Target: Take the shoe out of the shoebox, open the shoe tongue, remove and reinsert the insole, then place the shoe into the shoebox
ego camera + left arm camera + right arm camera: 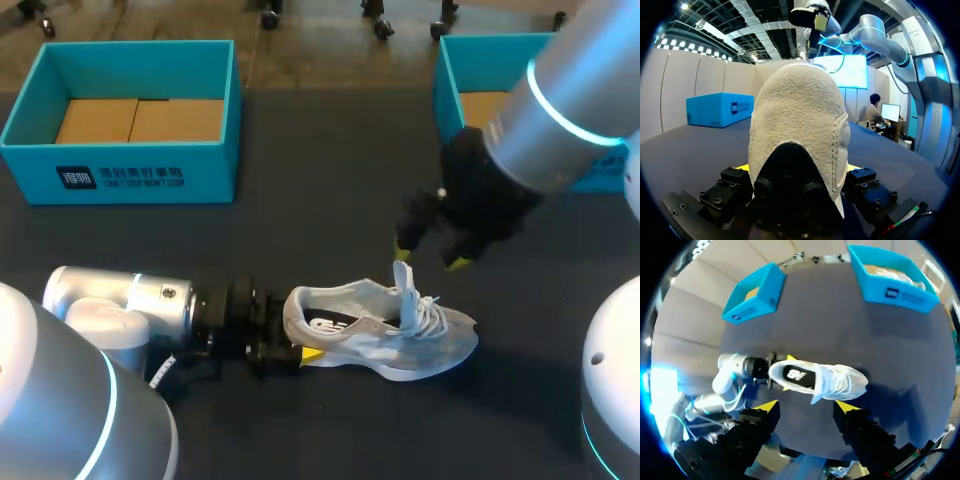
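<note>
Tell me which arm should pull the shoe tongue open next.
Right, most likely. The right gripper hangs open just above the upright tongue of the shoe. The left gripper is clamped on the heel, steadying it, so it is not free.

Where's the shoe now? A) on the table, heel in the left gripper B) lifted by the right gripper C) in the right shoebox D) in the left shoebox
A: the shoe lies on the table, heel clamped by the left gripper; the right gripper hangs open above.
</note>
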Controlling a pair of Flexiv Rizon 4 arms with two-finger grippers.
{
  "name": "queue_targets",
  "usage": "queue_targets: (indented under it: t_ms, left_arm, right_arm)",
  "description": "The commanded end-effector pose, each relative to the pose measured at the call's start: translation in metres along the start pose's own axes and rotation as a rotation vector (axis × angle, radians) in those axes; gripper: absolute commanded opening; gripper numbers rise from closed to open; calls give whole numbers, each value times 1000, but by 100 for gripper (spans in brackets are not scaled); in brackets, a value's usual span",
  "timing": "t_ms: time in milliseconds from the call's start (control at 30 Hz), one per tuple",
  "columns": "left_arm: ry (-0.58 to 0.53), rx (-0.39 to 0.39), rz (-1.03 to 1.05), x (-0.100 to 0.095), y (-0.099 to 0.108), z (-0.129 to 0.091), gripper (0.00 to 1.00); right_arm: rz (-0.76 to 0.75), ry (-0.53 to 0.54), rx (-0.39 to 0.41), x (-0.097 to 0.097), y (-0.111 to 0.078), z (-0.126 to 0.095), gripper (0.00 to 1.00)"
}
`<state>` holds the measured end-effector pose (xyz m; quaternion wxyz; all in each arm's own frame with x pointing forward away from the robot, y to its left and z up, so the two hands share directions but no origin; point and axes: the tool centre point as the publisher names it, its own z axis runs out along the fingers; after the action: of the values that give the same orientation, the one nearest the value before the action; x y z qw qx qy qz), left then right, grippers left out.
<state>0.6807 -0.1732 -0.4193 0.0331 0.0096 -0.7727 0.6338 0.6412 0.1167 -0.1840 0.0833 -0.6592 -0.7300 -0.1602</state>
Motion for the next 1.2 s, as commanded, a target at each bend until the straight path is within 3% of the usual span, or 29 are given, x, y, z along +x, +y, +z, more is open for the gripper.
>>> queue_targets:
  t_ms: [33, 167, 233, 400, 467, 867, 967, 1100, 1200]
  left_arm:
    - [-1, 0, 0, 0, 1, -1, 0]
    - [-1, 0, 0, 0, 1, -1, 0]
    - [-1, 0, 0, 0, 1, -1, 0]
    - [-1, 0, 0, 0, 1, -1, 0]
    - [-1, 0, 0, 0, 1, -1, 0]
    - [-1, 0, 0, 0, 1, -1, 0]
    - [-1, 0, 0, 0, 1, -1, 0]
    - [-1, 0, 0, 0, 1, -1, 0]
    - [-1, 0, 0, 0, 1, -1, 0]
  right_arm:
    - [-188, -304, 110, 33, 20, 10, 61]
    - [-299, -326, 185, 51, 24, 21, 35]
    - [-346, -339, 232, 56, 26, 29, 0]
    - [-528, -354, 302, 65, 21, 57, 0]
    - [-679, -400, 247, 72, 8, 69, 0]
    - [-679, -400, 247, 72, 8, 69, 0]
    - [-796, -375, 256, 80, 14, 86, 0]
    - [-1001, -288, 193, 85, 8, 99, 0]
    - [-987, -308, 226, 84, 6, 100, 0]
